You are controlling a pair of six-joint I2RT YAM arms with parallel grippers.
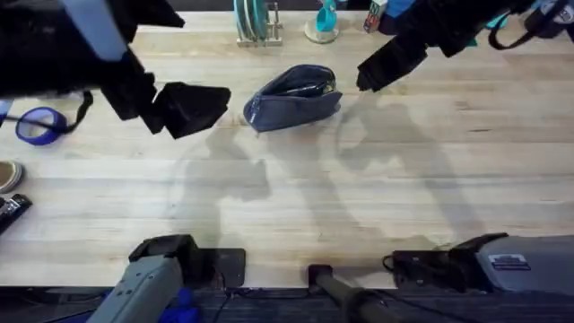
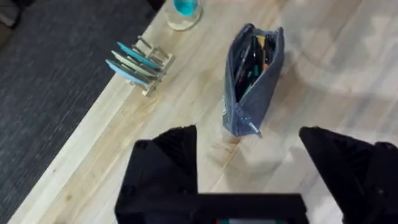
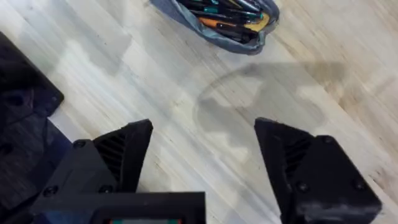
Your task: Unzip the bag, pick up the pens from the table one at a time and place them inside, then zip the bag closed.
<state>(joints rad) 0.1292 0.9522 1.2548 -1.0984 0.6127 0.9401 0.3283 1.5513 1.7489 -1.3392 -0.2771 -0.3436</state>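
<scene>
1. Where table [image 1: 296, 193] runs widest: pale wooden planks, visible grain, soft arm shadows across middle.
2. Far left edge: blue tape roll [image 1: 36, 124], round, lying flat.
3. Left gripper [image 1: 193, 108] raised off the wood, left of bag, black blocky fingers [image 2: 165, 165] spread wide apart, grasping nothing.
4. Back edge, left of centre: small wooden rack [image 1: 256, 27] with teal plates standing upright; in left wrist view near table's edge, dark grey carpet [image 2: 50, 81] beyond.
5. Centre back: bag [image 1: 294, 97], blue-grey fabric, oblong with rounded ends, zipper gaping; pens [image 3: 227, 18] inside, thin dark sticks plus orange and teal bits.
6. Behind bag: teal item on round pale coaster [image 1: 321, 29].
7. Right gripper [image 1: 381, 67] just right of bag, hovering, not touching; black fingers [image 3: 121, 152] parted wide, nothing between.
</scene>
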